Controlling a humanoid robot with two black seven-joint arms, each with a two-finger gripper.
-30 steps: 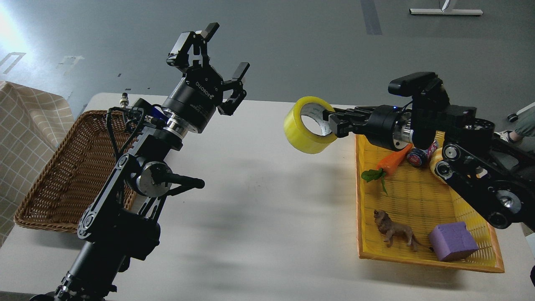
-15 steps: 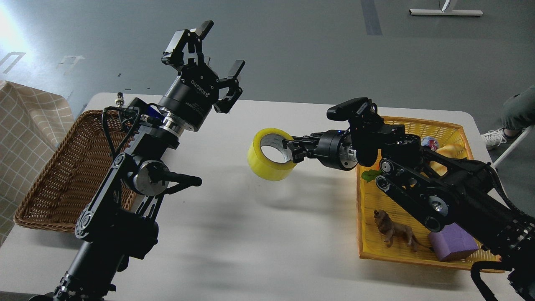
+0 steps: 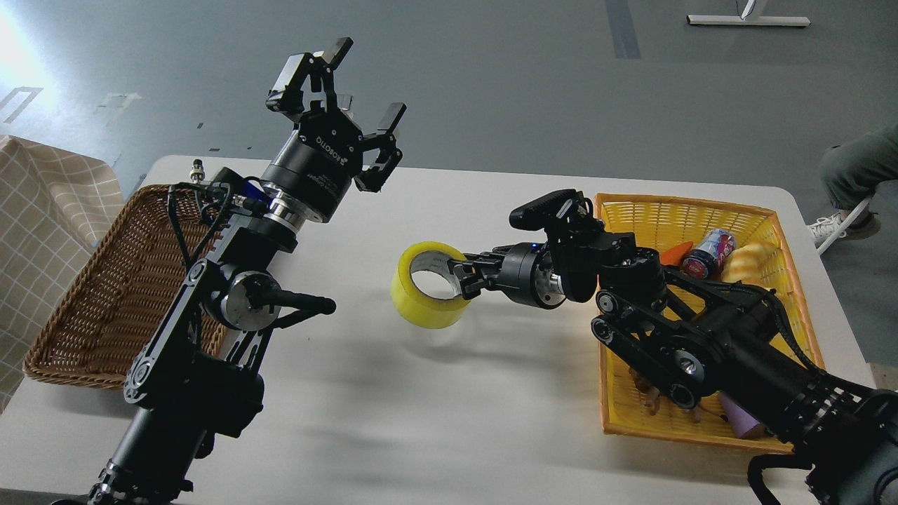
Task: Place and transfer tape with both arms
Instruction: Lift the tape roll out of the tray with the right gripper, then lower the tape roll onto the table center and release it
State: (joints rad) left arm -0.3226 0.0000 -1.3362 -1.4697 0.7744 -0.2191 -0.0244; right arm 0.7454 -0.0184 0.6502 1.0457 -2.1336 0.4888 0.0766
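Note:
The yellow tape roll hangs tilted just above the middle of the white table, its grey-white core facing up and left. My right gripper reaches in from the right and is shut on the roll's right wall, one finger inside the core. My left gripper is open and empty, raised high above the table's back left, well apart from the tape, fingers pointing up.
A brown wicker basket lies at the left behind my left arm. A yellow tray at the right holds a can, a carrot, a bread piece and a purple block, partly hidden by my right arm. A person's leg is at far right.
My right gripper has carried the tape leftward and down from above the table left of the yellow tray to low over the table's middle. My left gripper shifted slightly left and stays open.

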